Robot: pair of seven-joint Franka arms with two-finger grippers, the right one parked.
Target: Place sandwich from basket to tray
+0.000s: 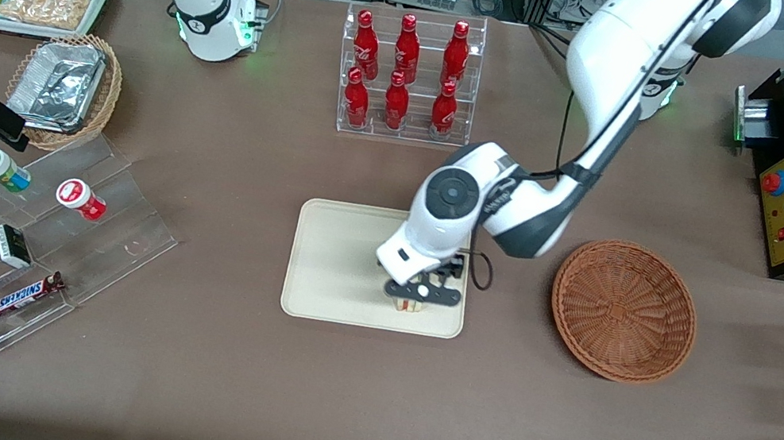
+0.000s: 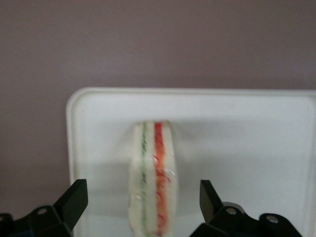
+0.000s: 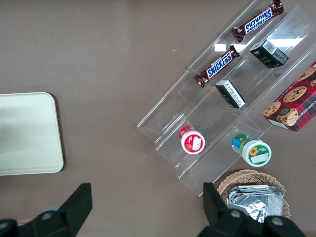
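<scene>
- Pincer [image 1: 414, 298] of the left arm sits low over the tray [image 1: 337, 259], a little to the basket's side of the tray's middle.
- Its fingers [image 2: 74, 200] are spread wide and grip nothing; there is a clear gap on each side of the sandwich [image 2: 153, 177].
- Directly below the pincer, between the two fingertips, the sandwich stands on the tray with its red and green filling edge facing up.
- Sideways from the pincer, toward the working arm's end of the table, the reddish-brown basket lies apart from the tray with nothing in it.
- Farther from the front camera than the pincer stands a clear rack of red bottles [image 1: 406, 77].
</scene>
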